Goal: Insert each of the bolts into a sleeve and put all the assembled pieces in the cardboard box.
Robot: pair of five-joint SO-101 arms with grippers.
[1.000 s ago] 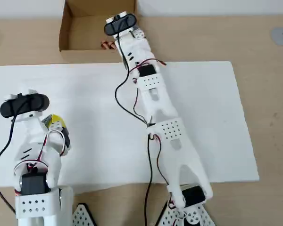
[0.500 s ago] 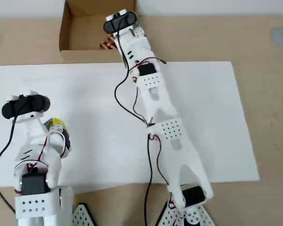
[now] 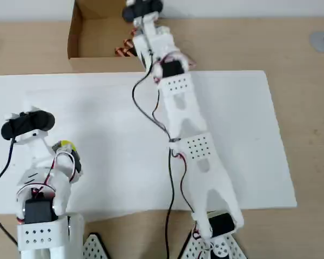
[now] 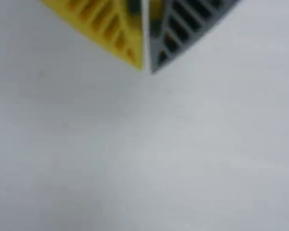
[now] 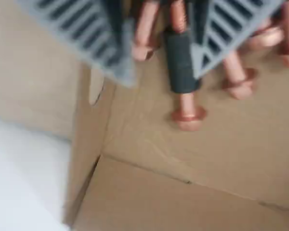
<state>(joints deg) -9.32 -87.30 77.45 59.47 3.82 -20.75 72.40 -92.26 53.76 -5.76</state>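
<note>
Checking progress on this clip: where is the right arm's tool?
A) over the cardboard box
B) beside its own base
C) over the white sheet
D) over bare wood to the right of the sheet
A: the right tool hangs over the floor of the cardboard box, with copper bolts in the box beneath it.

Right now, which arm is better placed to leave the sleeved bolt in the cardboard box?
Right: the right gripper is inside the cardboard box, at the sleeved bolt. The left gripper sits shut above the white sheet, away from it.
</note>
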